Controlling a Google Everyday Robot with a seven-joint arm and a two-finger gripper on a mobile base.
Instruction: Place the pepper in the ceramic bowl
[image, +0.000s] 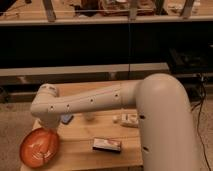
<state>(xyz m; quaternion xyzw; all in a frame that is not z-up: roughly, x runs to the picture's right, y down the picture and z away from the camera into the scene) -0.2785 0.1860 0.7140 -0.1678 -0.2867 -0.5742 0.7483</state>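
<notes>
The ceramic bowl, shallow, orange-red with pale streaks, sits on the wooden table's front left corner. My white arm reaches left across the table and bends down at its end. The gripper hangs just over the bowl's far right rim, mostly hidden by the wrist. I cannot make out the pepper; it is hidden or too small to tell.
A rectangular box with a pale top and a dark side lies near the table's front middle. A pale packet lies to the right beside my arm. A small blue-grey thing and a small pale thing lie under the arm. Dark shelving stands behind the table.
</notes>
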